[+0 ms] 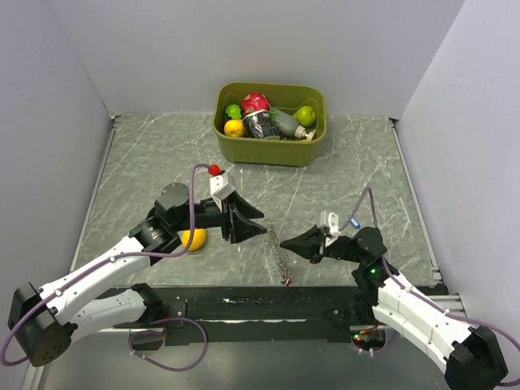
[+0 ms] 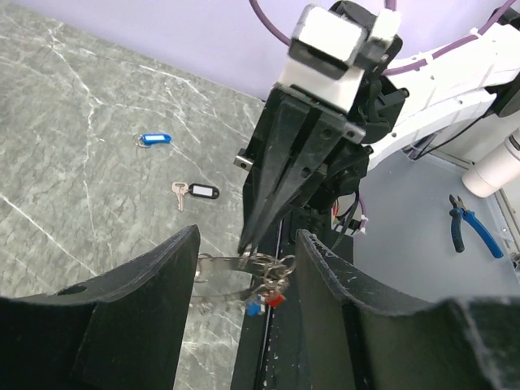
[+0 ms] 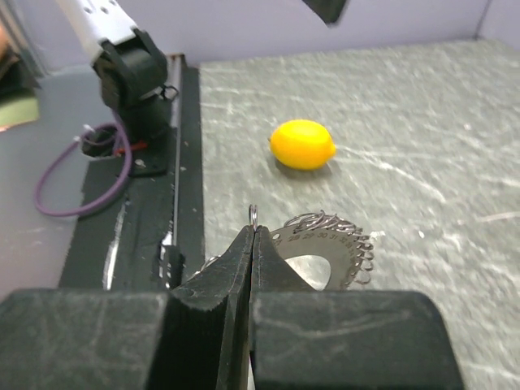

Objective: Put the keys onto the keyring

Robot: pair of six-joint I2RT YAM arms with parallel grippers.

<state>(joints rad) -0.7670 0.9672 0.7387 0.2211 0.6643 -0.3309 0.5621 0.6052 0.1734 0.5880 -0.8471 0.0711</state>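
The keyring [image 3: 325, 244] is a flat grey ring with numbers and small wire loops along its rim. It hangs above the table, with my right gripper [image 3: 253, 231] shut on one loop of it. In the top view the keyring [image 1: 282, 256] dangles below the right gripper [image 1: 284, 241]. Small red and blue keys [image 2: 264, 302] hang from the keyring [image 2: 219, 268]. My left gripper [image 2: 247, 236] is open, its fingers just short of the keyring. A blue-headed key [image 2: 154, 139] and a black-headed key [image 2: 199, 192] lie loose on the table beyond.
A yellow lemon [image 1: 193, 239] lies under the left arm. A green bin [image 1: 313, 150] of toy fruit and bottles stands at the back. Blue-handled pliers [image 2: 471, 227] lie off the table. The black base strip [image 1: 244, 305] runs along the near edge.
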